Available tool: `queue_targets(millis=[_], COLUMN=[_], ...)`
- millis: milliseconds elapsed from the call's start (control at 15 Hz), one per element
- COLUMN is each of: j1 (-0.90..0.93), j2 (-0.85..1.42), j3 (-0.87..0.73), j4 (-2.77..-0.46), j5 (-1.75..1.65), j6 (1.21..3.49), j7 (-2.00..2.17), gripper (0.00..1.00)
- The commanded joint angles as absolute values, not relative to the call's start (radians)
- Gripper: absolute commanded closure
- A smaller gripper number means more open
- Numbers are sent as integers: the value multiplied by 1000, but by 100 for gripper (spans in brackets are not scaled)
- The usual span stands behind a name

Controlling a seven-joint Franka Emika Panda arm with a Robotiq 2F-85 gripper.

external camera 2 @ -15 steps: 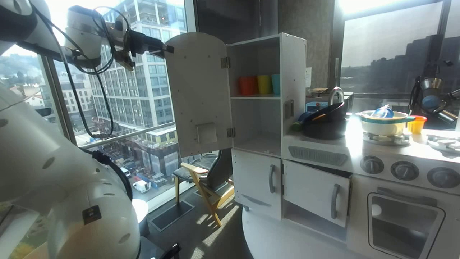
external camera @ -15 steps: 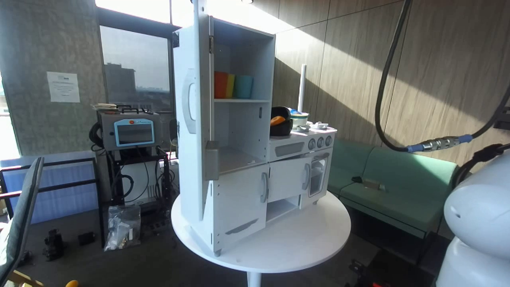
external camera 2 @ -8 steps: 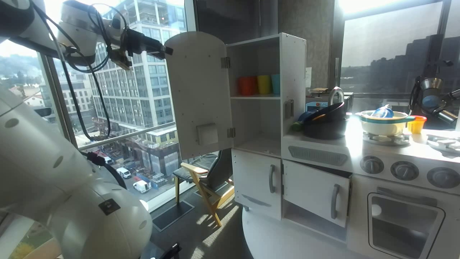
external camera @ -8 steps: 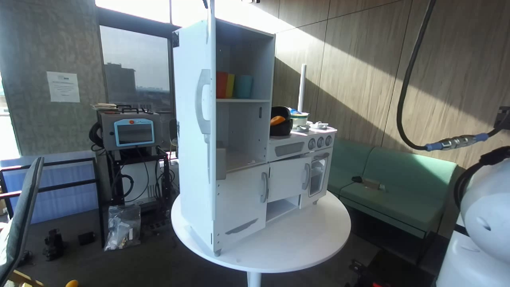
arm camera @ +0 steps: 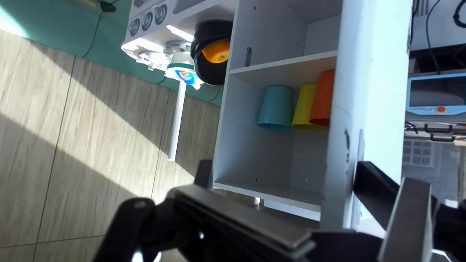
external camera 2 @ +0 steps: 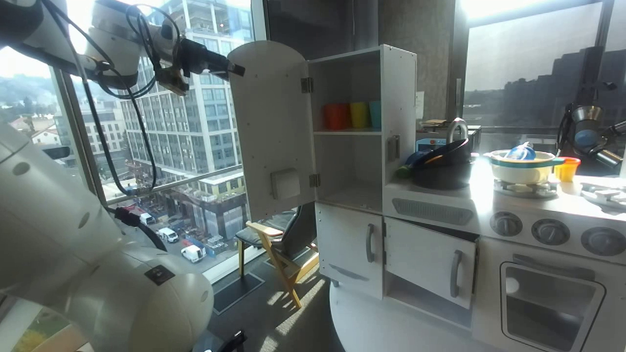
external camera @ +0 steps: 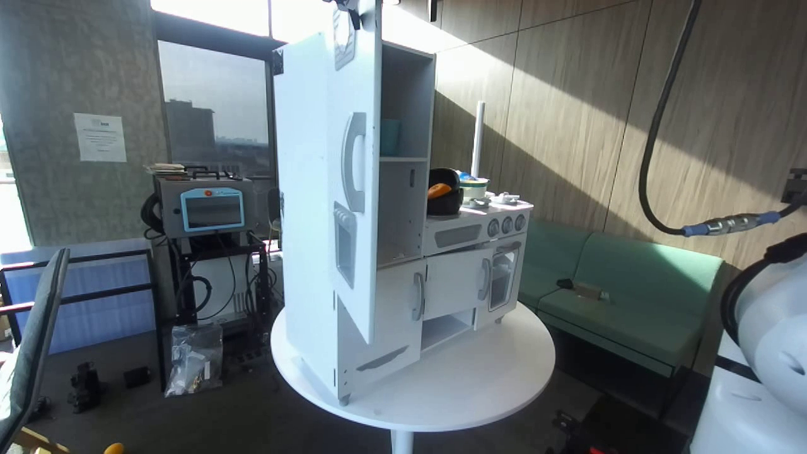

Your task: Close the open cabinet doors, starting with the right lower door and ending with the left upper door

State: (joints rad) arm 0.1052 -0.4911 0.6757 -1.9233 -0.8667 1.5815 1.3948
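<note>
A white toy-kitchen cabinet stands on a round white counter. Its tall left upper door is wide open: in an exterior view the plain inner face shows left of centre, and in an exterior view the outer face rises through the middle of the frame to the top edge, with a grey dispenser-like box low on it. The white robot arm fills the left of the frame, and its black pincer is at the door's upper left corner. The pincer is released; in the wrist view its fingers are spread far apart, with the tall door's edge running down between them, nearer the finger on the right. Whether that finger touches the door, I cannot tell. The small right lower door, right of centre in the lower half, is slightly ajar, a dark gap along its top. Beside it, the lower left door looks flush with the cabinet. A red cup, a yellow cup and a blue cup sit in a row on the shelf. Black cookware and a cream pot with a teal band rest on the stovetop at right.
</note>
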Motion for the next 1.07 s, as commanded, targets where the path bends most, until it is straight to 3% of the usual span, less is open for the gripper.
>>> queue_targets(millis=[0,1000], j1=[157,201], j2=[-534,-612], j3=[611,397], j4=[-1965,-2175], j5=[-916,-957], j6=[1562,1635], j7=[1424,1555], gripper=[0,0])
